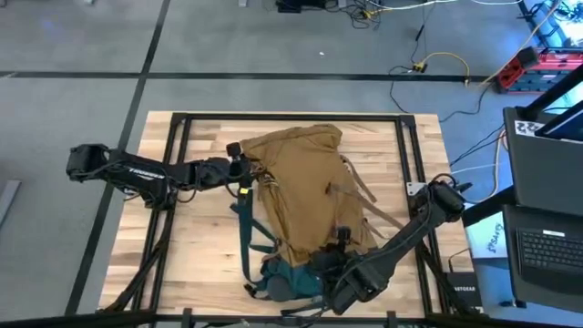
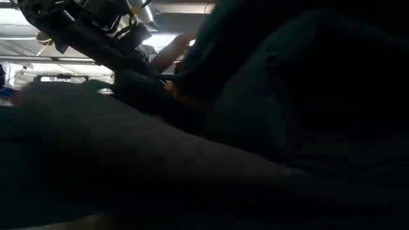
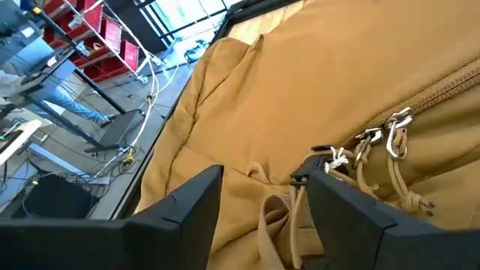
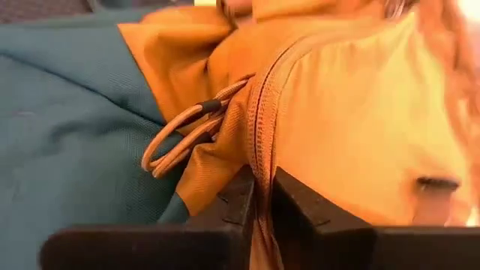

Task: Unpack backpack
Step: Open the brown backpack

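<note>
The tan backpack (image 1: pixel 310 182) lies flat in the middle of the table, its teal base (image 1: pixel 287 278) toward the near edge. My left gripper (image 1: pixel 244 173) is at the pack's far left side. It is open (image 3: pixel 259 176), with a tan webbing loop (image 3: pixel 276 217) between its fingers and metal zip pulls (image 3: pixel 367 142) beside one finger. My right gripper (image 1: pixel 330 258) is at the pack's near end, where tan cloth meets teal (image 4: pixel 67 127). It is shut (image 4: pixel 262 180) on the zip seam. The low view is dark, blocked by the backpack (image 2: pixel 287 128). My left gripper is open around the webbing loop, and I cannot tell whether its fingers touch the cloth. My right gripper pinches a raised fold of tan cloth along the zip seam (image 4: pixel 259 161) between its two fingers, near the pack's base. The pack stays lying on the table. A cord pull loop (image 4: pixel 180 142) hangs free beside the hold.
Teal straps (image 1: pixel 246 237) trail on the wood left of the pack. A black frame (image 1: pixel 182 123) runs round the tabletop. Bare wood (image 1: pixel 182 255) shows at the near left. A laptop (image 1: pixel 547 246) and cables lie beyond the right edge.
</note>
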{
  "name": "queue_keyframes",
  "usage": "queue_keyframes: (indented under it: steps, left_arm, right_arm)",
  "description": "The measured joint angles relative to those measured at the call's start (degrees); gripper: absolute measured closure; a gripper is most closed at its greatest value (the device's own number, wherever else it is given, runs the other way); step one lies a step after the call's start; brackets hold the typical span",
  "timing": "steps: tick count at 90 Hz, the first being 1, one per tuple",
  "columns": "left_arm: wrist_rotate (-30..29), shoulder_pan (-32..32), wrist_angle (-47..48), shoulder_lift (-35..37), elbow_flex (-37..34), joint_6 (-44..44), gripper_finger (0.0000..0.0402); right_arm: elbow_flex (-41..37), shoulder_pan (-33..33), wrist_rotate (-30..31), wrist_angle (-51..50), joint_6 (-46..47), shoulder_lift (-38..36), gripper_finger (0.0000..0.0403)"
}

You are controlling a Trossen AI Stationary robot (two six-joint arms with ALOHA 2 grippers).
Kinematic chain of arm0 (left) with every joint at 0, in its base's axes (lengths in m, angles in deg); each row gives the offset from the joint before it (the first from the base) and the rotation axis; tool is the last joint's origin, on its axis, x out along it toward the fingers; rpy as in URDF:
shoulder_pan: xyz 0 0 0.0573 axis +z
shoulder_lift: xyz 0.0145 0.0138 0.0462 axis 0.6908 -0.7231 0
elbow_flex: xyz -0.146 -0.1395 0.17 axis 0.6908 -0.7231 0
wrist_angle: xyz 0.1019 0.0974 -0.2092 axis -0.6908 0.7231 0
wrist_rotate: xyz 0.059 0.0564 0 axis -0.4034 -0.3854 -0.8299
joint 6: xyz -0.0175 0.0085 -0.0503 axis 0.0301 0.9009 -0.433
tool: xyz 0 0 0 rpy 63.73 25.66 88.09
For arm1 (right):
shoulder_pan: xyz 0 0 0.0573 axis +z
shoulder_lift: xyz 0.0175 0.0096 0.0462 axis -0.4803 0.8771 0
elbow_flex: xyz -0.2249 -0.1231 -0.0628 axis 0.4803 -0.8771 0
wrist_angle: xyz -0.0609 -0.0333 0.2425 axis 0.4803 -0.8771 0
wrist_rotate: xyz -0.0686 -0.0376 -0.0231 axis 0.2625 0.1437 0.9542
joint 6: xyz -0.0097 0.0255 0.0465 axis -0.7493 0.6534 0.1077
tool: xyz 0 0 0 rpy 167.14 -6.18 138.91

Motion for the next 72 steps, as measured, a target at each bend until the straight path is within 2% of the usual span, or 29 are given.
queue_keyframes:
  steps: [14,33,58,72]
  left_arm:
    - [-0.5,0.0,1.0,0.9,0.0,2.0,0.022]
    - [-3.4,0.0,6.4,8.0,0.0,2.5,0.022]
    - [6.8,-1.6,24.0,16.1,0.0,-11.6,0.022]
    - [8.1,-4.0,22.0,14.2,-2.4,-15.5,0.022]
  right_arm:
    - [3.5,-1.1,2.8,0.6,-5.1,0.0,0.0377]
    - [4.6,-4.6,2.0,0.6,-10.0,0.0,0.0377]
    - [2.9,-6.2,1.7,-6.7,-4.1,0.0,0.0377]
    - [1.7,-4.7,1.9,-5.2,-2.6,0.0,0.0377]
